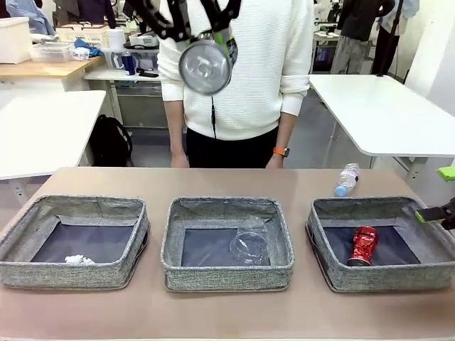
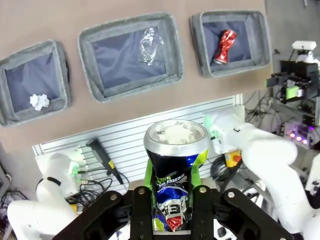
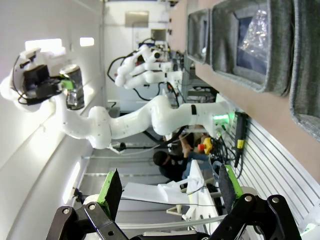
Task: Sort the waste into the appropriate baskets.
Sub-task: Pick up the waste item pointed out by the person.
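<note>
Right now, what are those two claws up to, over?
Left gripper shut on dark can, high above the baskets. Right gripper open, empty. Bottle on table, unsorted. Person at far edge.

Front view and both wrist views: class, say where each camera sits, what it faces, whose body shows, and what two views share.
Front: robot's side, facing the person across three baskets; left gripper high.
Left wrist: aloft, looking down on baskets; its jaws clamp the dark can.
Right wrist: rolled sideways beside the table; right gripper open.
Shared: red can, front and left wrist.
</note>
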Robot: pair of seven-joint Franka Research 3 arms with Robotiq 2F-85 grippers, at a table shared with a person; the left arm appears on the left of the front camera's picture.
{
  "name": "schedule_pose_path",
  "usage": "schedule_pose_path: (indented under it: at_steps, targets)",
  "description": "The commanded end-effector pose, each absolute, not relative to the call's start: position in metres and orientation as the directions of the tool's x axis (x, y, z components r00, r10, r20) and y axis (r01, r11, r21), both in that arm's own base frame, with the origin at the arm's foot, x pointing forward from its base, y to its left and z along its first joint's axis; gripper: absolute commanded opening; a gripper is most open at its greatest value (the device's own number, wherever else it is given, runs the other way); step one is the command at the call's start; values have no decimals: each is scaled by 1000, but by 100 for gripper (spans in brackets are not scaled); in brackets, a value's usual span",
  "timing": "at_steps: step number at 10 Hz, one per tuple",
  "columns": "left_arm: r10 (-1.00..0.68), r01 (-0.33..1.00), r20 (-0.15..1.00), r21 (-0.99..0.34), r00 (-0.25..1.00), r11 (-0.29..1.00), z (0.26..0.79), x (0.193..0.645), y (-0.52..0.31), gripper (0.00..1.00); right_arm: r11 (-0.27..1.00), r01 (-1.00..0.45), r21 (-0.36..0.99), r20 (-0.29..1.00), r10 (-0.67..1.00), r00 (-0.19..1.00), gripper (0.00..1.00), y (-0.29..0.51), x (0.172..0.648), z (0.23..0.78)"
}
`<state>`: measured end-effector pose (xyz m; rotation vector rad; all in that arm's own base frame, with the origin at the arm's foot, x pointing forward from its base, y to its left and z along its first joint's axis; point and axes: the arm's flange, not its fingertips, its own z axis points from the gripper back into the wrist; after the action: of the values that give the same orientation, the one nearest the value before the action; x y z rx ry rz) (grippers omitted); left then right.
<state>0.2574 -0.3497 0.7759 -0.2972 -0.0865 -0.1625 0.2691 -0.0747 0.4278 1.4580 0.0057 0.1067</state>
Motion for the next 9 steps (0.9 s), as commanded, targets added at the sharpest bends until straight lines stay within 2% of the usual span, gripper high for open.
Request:
schedule_pose_path:
  at_steps: [1, 2, 9]
  targets:
    - [-94, 121, 95, -329, 991, 937, 786, 264, -356, 29, 90, -53, 995, 47, 66, 997, 100, -74, 271, 435]
    - [-147, 172, 109, -284, 983, 943, 776, 257, -350, 29, 90, -53, 995, 47, 66, 997, 100, -74, 271, 435]
    - [-147, 172, 109, -284, 983, 943, 776, 257, -350, 29, 90, -53, 995, 47, 66, 997, 100, -74, 271, 435]
